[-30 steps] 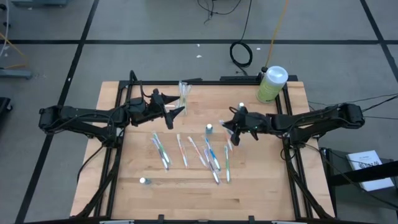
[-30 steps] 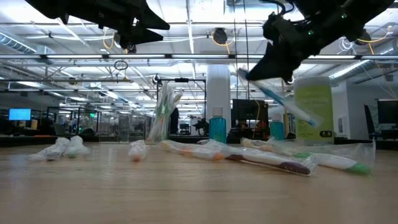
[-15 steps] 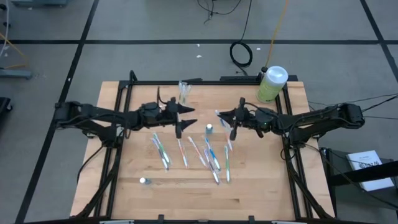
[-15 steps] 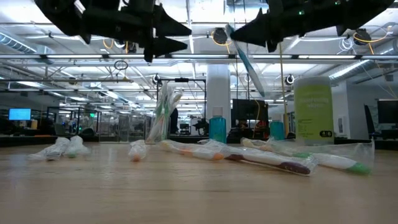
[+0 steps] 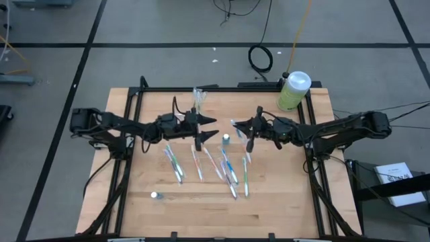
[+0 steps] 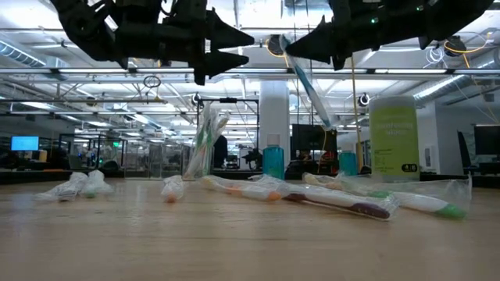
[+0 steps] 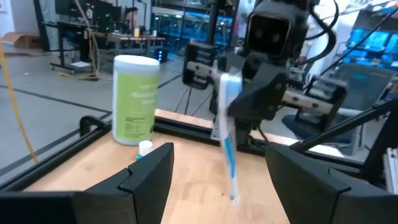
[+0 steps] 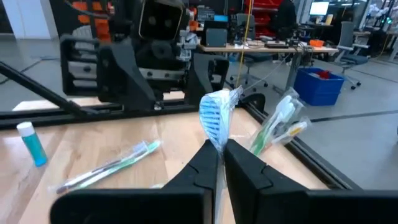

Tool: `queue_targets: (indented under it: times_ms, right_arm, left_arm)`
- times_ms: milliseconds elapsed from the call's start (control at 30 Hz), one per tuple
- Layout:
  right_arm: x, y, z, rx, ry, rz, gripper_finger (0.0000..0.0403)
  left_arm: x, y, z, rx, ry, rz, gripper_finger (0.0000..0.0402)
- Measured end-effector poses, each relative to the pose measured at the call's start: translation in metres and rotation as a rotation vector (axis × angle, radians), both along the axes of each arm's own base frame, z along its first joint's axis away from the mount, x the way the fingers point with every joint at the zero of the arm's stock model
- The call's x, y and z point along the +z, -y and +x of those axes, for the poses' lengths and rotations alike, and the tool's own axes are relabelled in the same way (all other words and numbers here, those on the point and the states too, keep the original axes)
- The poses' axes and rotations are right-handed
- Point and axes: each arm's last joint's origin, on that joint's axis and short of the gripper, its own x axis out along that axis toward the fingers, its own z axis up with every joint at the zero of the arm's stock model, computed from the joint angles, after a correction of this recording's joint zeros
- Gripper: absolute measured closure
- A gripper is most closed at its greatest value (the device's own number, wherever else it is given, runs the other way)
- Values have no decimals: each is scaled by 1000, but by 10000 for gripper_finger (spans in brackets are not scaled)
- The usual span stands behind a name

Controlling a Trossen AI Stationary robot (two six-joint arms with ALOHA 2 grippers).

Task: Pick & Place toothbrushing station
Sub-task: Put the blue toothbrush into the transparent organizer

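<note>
The toothbrushing station, a clear holder with wrapped green brushes in it, stands on its base near the table's far edge; it also shows in the low view and the right wrist view. My right gripper is above the table's middle, shut on a wrapped blue toothbrush. My left gripper is open and empty. It faces the right gripper at about the same height, a short way to its left, and the brush hangs between its fingers' line of sight. My right gripper pinches the wrapped toothbrush between its two fingers just below the bristle head. The fingers lie about level, pointing toward the table's left, across the brush. The head stands above the fingers. The handle hangs tilted below, clear of the table.
Several wrapped toothbrushes lie across the table's middle. A small blue tube stands below the grippers and another small tube lies near the front left. A green bottle with a white cap stands at the far right corner.
My right gripper has risen, moved a little toward the table's left and turned, so the toothbrush has swung from slanting down to the right to hanging below the fingers with its head up. My left gripper has moved toward the table's right, closer to the right gripper.
</note>
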Motion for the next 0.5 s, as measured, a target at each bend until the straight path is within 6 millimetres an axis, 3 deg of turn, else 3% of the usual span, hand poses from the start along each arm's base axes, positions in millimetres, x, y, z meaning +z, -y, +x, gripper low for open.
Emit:
queue_targets:
  times_ms: [267, 500]
  right_arm:
    - [-3, -3, 5, 87, 28, 49, 392]
    - [-8, -9, 12, 148, 35, 26, 392]
  left_arm:
    - [1, 0, 2, -2, 40, -4, 140]
    - [15, 2, 7, -53, 101, 46, 140]
